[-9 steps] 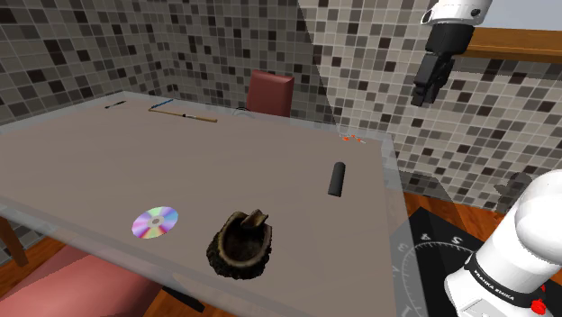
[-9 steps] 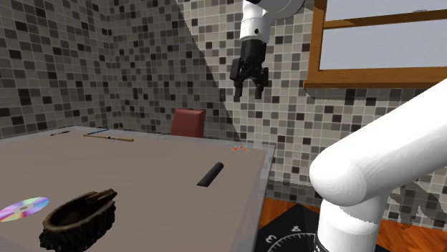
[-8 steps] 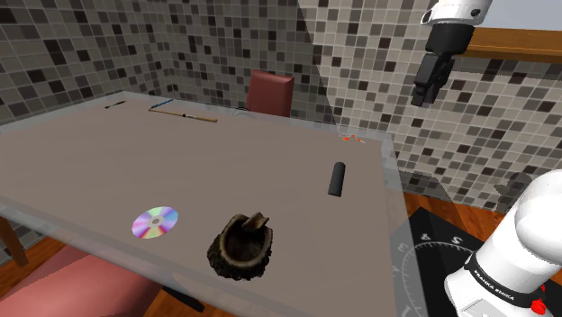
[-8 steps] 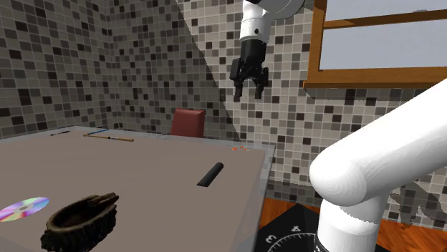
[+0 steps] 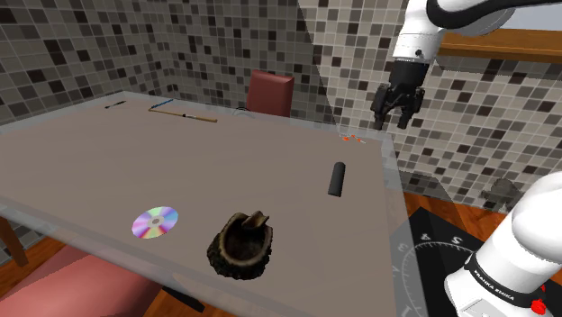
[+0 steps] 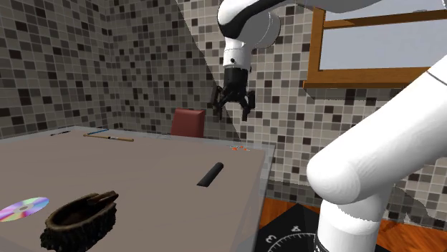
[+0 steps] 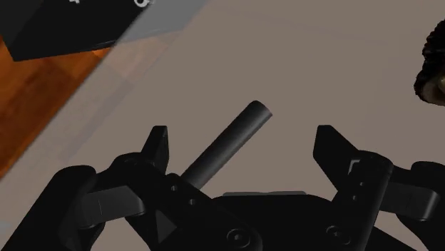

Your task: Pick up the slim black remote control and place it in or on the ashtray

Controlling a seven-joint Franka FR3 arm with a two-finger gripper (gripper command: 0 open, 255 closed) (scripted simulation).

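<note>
On the counter nothing has shifted in the shoulder view. The shiny disc lies at about 9 o'clock of the dark, rough ashtray. The slim black remote rests flat near the counter's edge, at roughly 2 o'clock of the ashtray and well apart from it.

What has moved is the end effector. Half a second ago it hung higher and further toward the window. It has since swung down toward 8 o'clock and now sits at about 1 o'clock of the remote, though well above the counter. Its fingers have also spread, from a narrow gap to a wide one.

I read this as the approach having begun: the arm is lining up over the remote with the jaws readied. The descent, the grasp and the carry to the ashtray are all yet to come.

The end effector is wide open and holds nothing. In the wrist view the remote lies far below the gap between the fingers, untouched by either. The ashtray's rim shows beyond the other finger.
</note>
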